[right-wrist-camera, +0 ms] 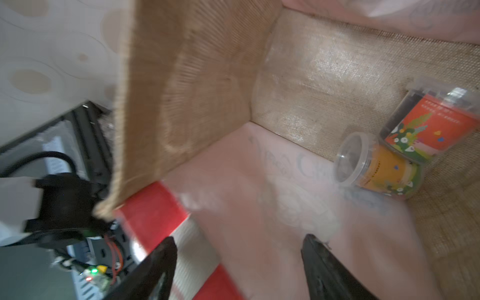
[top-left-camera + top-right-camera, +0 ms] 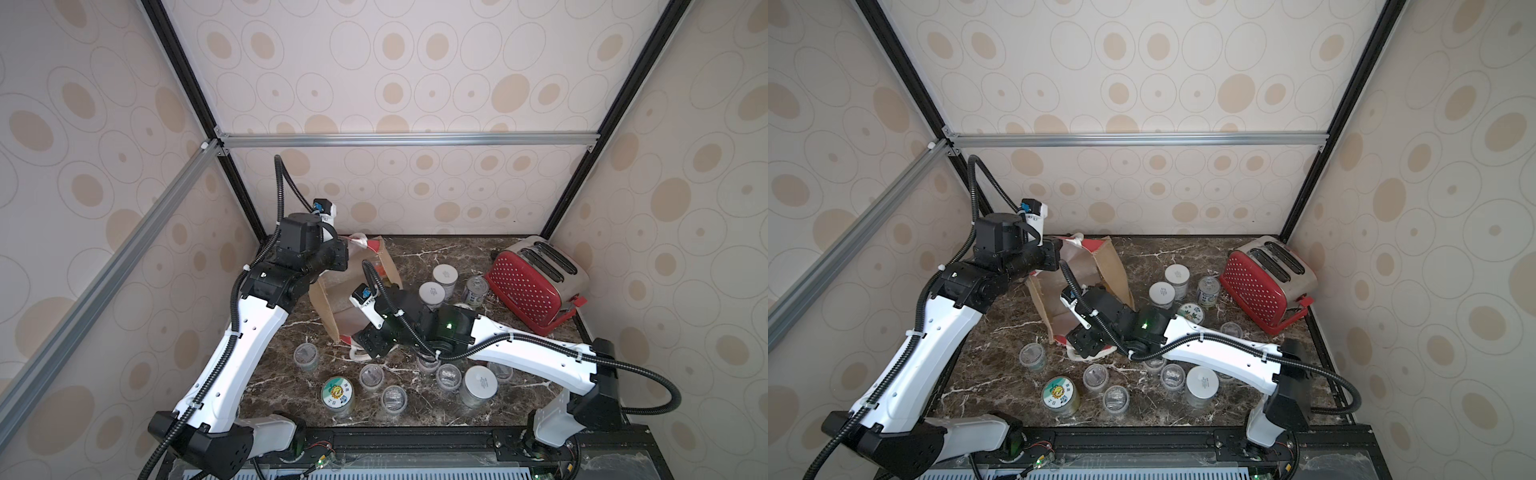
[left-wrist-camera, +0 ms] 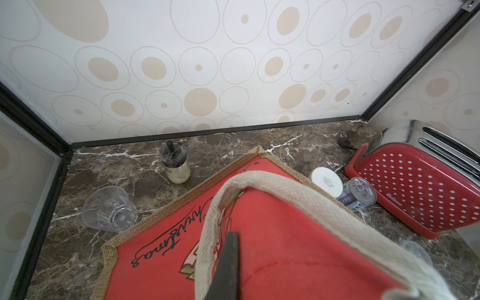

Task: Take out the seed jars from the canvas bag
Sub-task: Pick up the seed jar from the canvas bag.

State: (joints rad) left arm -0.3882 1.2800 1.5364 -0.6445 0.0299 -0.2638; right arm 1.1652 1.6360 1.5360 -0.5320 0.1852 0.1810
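Your left end effector (image 3: 230, 244) pinches the rope handle (image 3: 272, 181) of the canvas bag (image 3: 298, 246). Your right end effector (image 1: 239, 244) is spread at its mouth; two seed jars (image 1: 376, 168) lie inside.

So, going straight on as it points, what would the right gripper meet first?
The open right gripper would probably meet the pale lining of the tan burlap canvas bag first; depth is unclear. The two clear, colour-labelled seed jars lie aside of that line.
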